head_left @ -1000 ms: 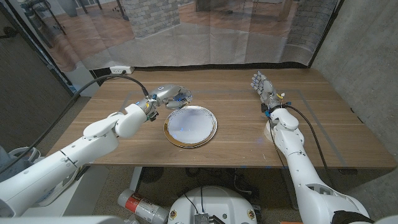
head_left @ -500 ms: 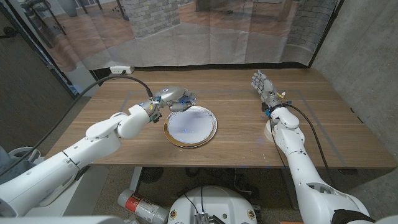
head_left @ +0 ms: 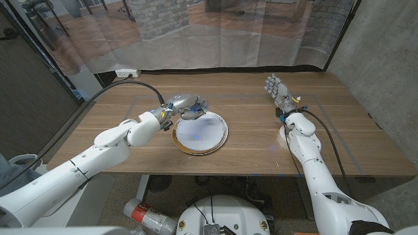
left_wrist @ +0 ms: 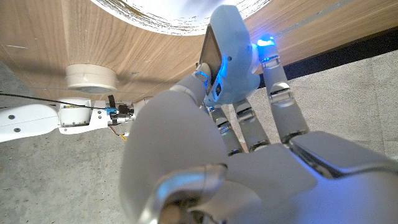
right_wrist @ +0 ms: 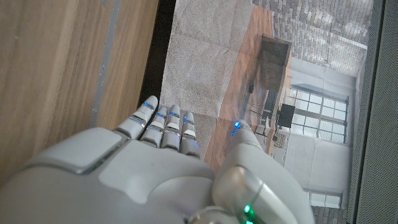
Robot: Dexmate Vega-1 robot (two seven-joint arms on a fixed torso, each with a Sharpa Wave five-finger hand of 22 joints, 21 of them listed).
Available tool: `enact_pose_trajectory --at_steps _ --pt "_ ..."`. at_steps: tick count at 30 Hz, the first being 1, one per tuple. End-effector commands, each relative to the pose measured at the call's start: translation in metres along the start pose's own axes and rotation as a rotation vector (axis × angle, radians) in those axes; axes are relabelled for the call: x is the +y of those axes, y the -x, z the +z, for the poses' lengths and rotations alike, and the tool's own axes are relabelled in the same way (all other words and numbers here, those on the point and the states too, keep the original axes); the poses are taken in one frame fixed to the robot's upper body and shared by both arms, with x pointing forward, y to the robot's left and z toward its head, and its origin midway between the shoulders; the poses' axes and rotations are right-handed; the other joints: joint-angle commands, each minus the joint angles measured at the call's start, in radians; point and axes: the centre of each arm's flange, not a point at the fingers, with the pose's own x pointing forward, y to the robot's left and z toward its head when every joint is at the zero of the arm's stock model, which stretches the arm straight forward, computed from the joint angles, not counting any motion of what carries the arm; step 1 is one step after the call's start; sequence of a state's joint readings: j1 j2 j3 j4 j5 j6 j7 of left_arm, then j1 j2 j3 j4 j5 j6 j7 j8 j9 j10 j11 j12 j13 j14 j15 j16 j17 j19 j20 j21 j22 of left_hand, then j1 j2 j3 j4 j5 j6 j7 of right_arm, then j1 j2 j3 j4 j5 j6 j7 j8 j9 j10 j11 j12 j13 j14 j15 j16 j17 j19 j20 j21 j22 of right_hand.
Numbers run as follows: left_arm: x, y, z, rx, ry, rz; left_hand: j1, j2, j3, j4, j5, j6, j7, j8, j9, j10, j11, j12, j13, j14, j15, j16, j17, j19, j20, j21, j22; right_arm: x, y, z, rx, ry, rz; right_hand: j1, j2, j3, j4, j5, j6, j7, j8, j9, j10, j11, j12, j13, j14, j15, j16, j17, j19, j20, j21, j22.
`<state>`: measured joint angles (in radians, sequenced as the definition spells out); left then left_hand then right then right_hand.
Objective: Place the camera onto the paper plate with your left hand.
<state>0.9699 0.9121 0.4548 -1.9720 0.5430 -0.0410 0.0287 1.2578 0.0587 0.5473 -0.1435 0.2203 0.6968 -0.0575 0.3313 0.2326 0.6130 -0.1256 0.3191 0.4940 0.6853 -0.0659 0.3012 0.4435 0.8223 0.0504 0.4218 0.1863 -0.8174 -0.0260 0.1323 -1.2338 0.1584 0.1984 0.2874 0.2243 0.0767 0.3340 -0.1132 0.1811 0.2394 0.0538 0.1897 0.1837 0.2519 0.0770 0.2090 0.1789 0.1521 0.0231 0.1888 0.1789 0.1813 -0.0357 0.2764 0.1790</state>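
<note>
as before, left hand (head_left: 185, 106) grips camera (left_wrist: 229, 57) — nearer plate (head_left: 200, 133)

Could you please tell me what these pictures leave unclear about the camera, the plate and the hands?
- Camera: in the head view too small, mostly covered by the left hand; make unreadable.
- Plate: in the left wrist view cut off by the edge.
- Right hand: palm side hidden.

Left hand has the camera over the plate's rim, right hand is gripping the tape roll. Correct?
Not quite. The right hand holds nothing, fingers apart, as the head view shows. The left hand does hold the camera at the paper plate rim.
</note>
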Motion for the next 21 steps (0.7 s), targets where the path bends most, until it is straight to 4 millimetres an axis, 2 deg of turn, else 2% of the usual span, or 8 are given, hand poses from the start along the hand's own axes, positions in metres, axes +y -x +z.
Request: enact_pose_trajectory --at_steps 1,21 --pt "-0.01 -0.006 0.004 -0.006 -0.002 -0.029 0.001 0.008 0.0 0.001 -0.001 0.0 -0.009 -0.003 0.001 0.002 -0.003 -0.002 0.004 0.003 -0.081 0.004 0.005 -0.052 -0.046 -0.001 -0.001 -0.002 0.002 0.0 0.0 -0.001 -0.006 -0.004 0.004 0.002 -0.003 0.001 0.008 -0.005 0.007 0.006 0.006 -0.001 0.003 0.005 0.006 -0.003 0.0 0.005 0.008 -0.013 -0.001 0.006" --pt "-0.028 -0.006 0.007 0.029 -0.034 -0.122 -0.004 0.006 -0.003 0.004 -0.002 0.008 -0.011 -0.003 0.001 0.013 -0.004 -0.005 0.011 -0.004 -0.077 -0.006 0.007 -0.063 -0.041 -0.003 -0.001 0.001 0.003 0.001 -0.003 0.001 -0.003 -0.005 0.006 0.002 -0.003 0.001 0.008 -0.003 0.006 0.006 0.006 0.0 0.003 0.005 0.006 -0.003 0.0 0.005 0.01 -0.013 -0.005 0.006"
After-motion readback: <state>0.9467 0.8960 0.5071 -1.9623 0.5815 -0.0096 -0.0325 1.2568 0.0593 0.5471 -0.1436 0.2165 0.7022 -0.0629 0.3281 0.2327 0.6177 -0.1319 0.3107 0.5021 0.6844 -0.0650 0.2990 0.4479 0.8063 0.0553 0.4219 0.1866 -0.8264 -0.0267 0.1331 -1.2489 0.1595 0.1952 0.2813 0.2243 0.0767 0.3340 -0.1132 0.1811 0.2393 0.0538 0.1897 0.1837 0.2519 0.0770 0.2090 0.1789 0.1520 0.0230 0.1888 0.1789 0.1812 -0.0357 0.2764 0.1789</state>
